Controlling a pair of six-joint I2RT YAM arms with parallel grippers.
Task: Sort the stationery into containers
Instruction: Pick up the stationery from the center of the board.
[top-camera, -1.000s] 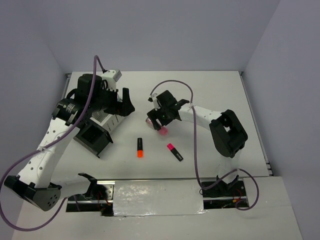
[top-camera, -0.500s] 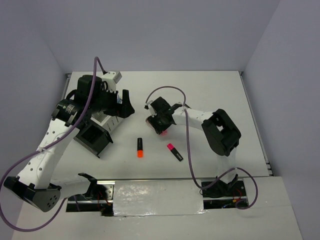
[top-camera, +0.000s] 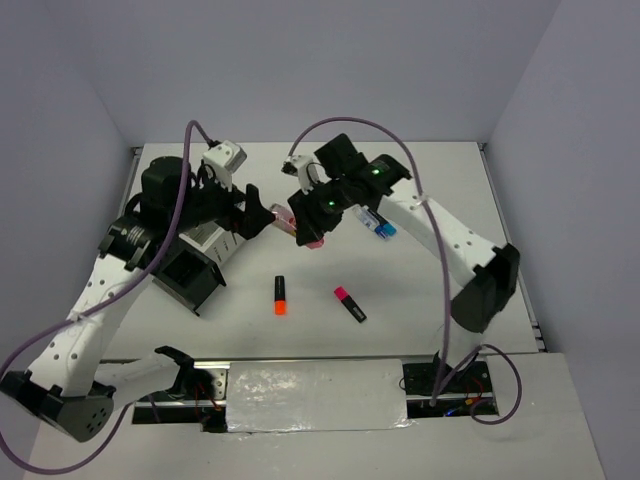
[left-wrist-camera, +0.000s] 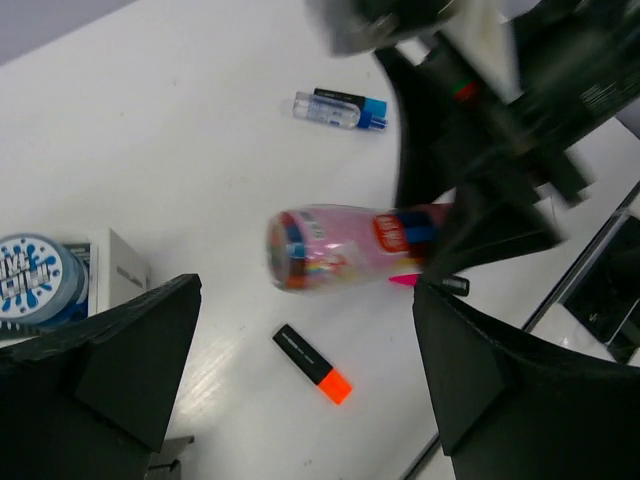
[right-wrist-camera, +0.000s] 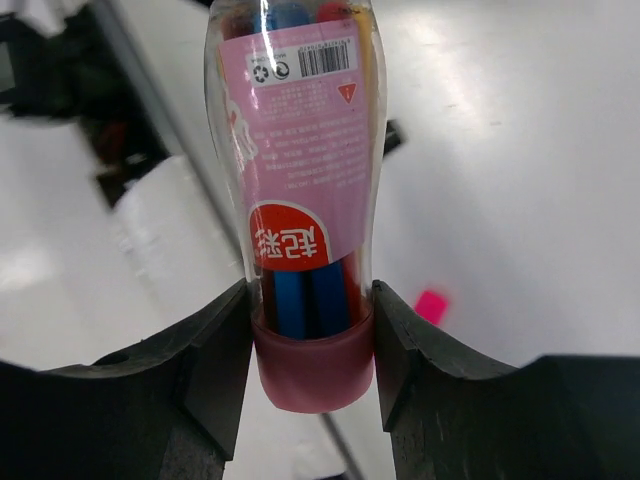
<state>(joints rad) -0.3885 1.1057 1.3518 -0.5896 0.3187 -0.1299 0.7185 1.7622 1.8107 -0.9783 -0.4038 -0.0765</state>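
My right gripper (top-camera: 312, 222) is shut on the cap end of the pink tube (top-camera: 284, 217) and holds it in the air above the table, pointing towards my left gripper (top-camera: 254, 212). The right wrist view shows both jaws clamped on the tube (right-wrist-camera: 300, 180). My left gripper (left-wrist-camera: 310, 400) is open and empty, with the tube (left-wrist-camera: 350, 243) hanging between and beyond its fingers. The orange highlighter (top-camera: 280, 295), pink highlighter (top-camera: 350, 303) and blue marker (top-camera: 378, 225) lie on the table. A blue tape roll (left-wrist-camera: 35, 280) sits in the white-grey container (top-camera: 215, 238). The black container (top-camera: 188, 275) stands beside it.
The two containers stand at the left, under my left arm. The orange highlighter (left-wrist-camera: 313, 363) lies below my left gripper and the blue marker (left-wrist-camera: 340, 108) further out. The table's front edge with a metal rail (top-camera: 310, 380) is near.
My right arm has lifted the pink tube off the table and raised it up and left towards my left gripper. My left gripper has shifted slightly.
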